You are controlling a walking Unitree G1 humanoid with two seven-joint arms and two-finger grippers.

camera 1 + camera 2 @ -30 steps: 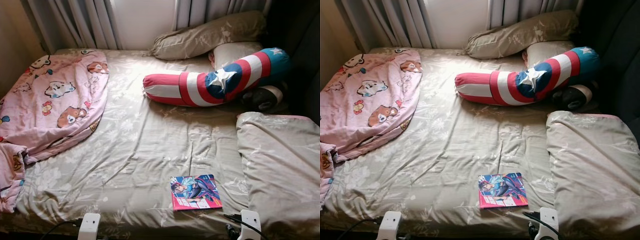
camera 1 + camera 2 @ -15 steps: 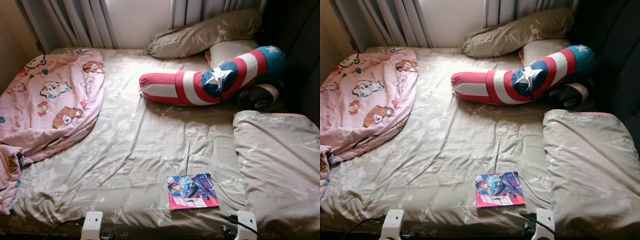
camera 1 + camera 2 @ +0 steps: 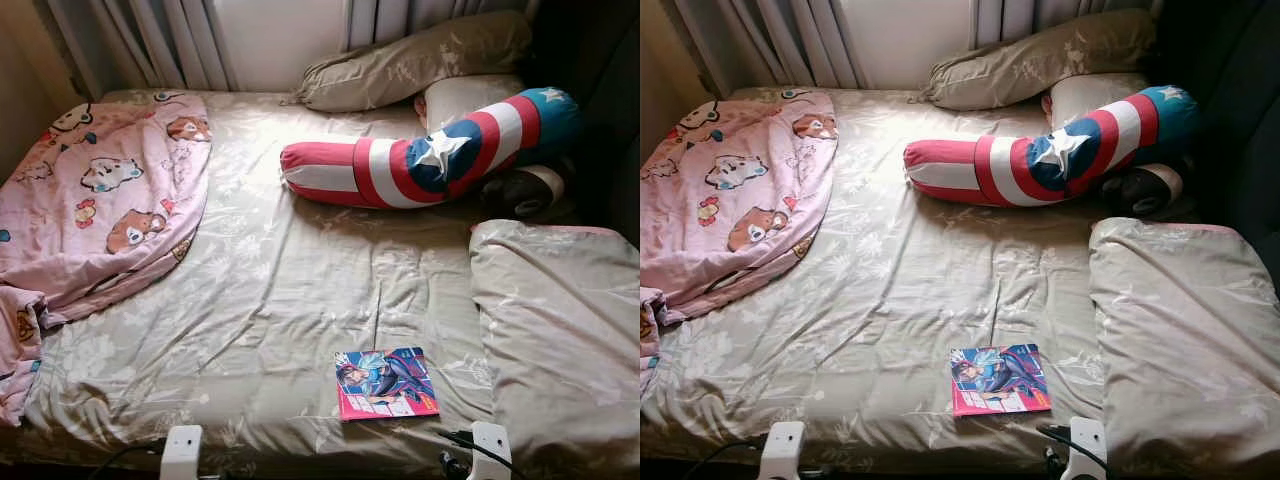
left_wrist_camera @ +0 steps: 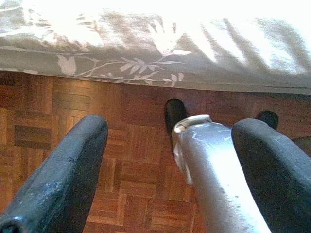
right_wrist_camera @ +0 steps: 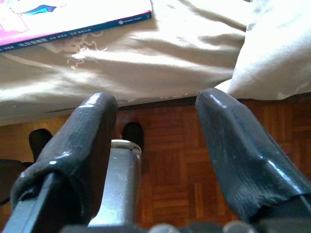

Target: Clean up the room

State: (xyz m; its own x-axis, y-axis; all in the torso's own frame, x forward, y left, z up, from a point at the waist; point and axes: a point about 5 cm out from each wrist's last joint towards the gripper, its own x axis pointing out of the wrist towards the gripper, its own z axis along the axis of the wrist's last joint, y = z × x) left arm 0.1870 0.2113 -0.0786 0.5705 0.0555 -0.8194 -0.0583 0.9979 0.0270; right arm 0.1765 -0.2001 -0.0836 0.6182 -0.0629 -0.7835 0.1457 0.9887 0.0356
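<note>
A colourful comic book lies flat on the beige floral bed sheet, near the bed's front edge and right of centre. Its blue spine also shows in the right wrist view. My right gripper hangs open and empty in front of the bed's edge, to the right of the book, over the parquet floor. My left gripper hangs open and empty over the parquet by the bed's front edge, further left. The white wrist ends of both arms peek in at the front.
A crumpled pink cartoon blanket covers the bed's left side. A red, white and blue star bolster lies at the back right, with beige pillows behind it. A folded beige duvet fills the right side. Curtains hang behind.
The head camera has shifted slightly. The book, bedding and both hanging arms have not visibly moved.
</note>
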